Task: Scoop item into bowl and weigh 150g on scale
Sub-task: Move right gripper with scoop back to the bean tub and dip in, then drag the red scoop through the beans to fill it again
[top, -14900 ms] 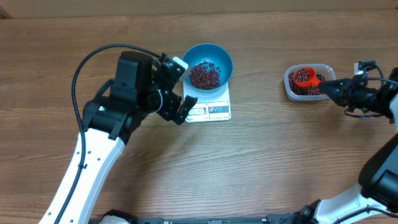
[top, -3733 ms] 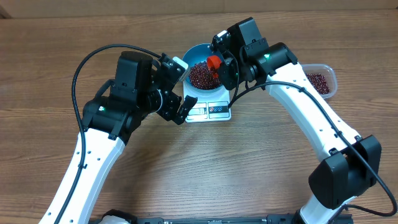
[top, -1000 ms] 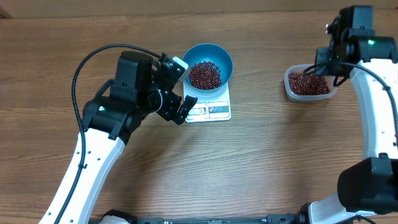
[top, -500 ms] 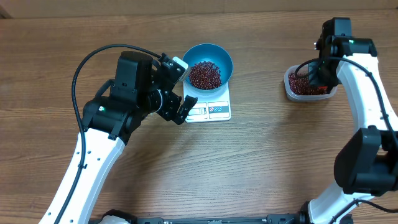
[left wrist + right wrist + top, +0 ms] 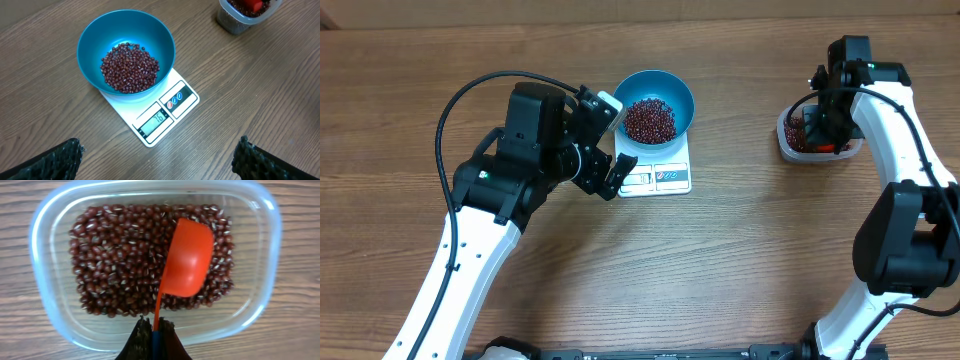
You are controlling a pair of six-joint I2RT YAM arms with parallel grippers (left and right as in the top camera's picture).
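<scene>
The right arm point(image 5: 895, 110), which a few seconds ago held the scoop point(image 5: 187, 257) over the bowl point(image 5: 680, 90), has swung back and come down over the tub point(image 5: 32, 255). The right jaws are pressed together on the scoop's thin handle, and the orange cup reaches out just ahead of them, low over the beans point(image 5: 115, 265) left in the tub directly beneath. The cup shows plain orange with none in it, so another load has yet to be dug. That reads as the start of a fresh scooping pass. The heap already in the bowl point(image 5: 129, 67) sits well off to the side of the right jaws, on the scale point(image 5: 125, 107), whose display point(image 5: 157, 119) seems to read 76, roughly half the target, so several more trips look likely. The left jaws have not moved. They are spread wide and hold nothing, their fingertips point(image 5: 50, 160) at the lower corners of the wrist view, with bowl and scale just ahead of and between them. The left arm point(image 5: 535, 140) sits on the far side of the scale from the right jaws, so it does not block the way back. Only bare worktop point(image 5: 750, 230) lies between tub and bowl. The tub's own wall is the one thing the loaded scoop must clear on lifting.
</scene>
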